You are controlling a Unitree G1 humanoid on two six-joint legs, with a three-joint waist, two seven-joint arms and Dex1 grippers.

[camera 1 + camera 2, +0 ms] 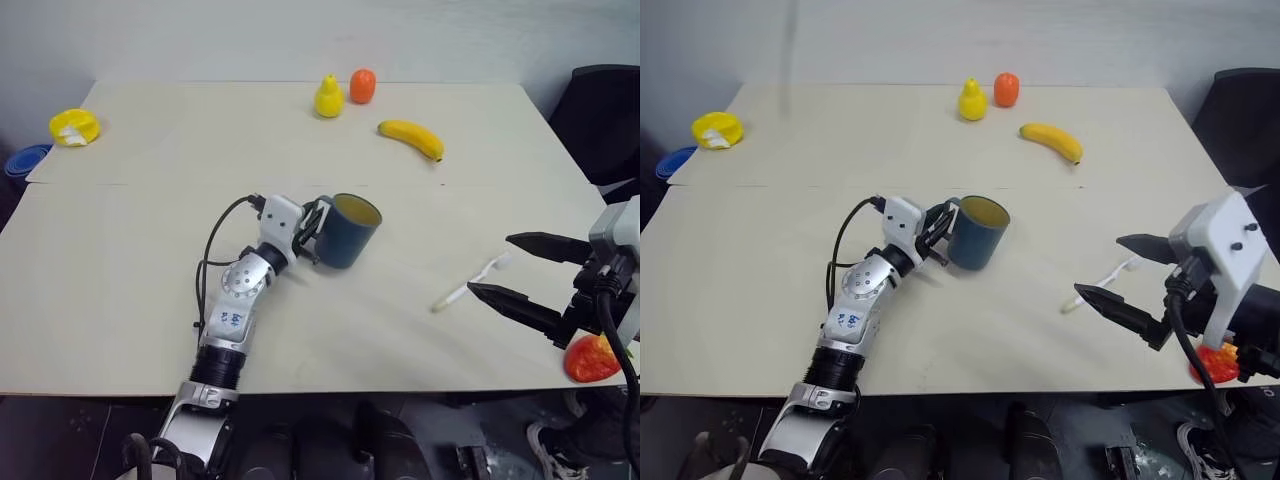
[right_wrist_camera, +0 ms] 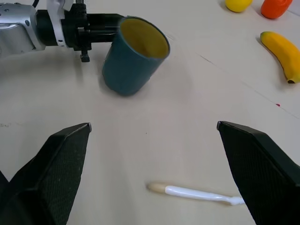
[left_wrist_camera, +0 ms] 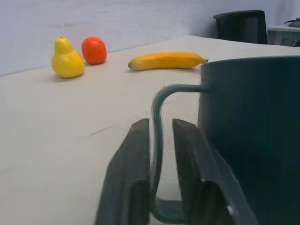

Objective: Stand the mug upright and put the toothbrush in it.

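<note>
The slate-blue mug [image 1: 350, 232] leans to the right near the table's middle, its yellowish inside facing up. My left gripper [image 1: 312, 232] reaches it from the left. Its two black fingers [image 3: 136, 164] straddle the loop handle [image 3: 157, 108], slightly apart, with a thin gap beside the handle. The white toothbrush [image 1: 470, 283] lies flat on the table to the right of the mug. My right gripper [image 1: 490, 264] hovers just right of the toothbrush, open wide with nothing between its fingers. The right wrist view has the toothbrush [image 2: 197, 193] and the mug [image 2: 133, 56] ahead of it.
A banana [image 1: 412, 137], a yellow pear [image 1: 329, 97] and an orange-red fruit [image 1: 362, 86] lie at the back. A yellow object [image 1: 74, 127] and a blue one [image 1: 25, 160] sit far left. A red strawberry [image 1: 590, 358] is by the right front edge, a black chair [image 1: 605, 120] beyond.
</note>
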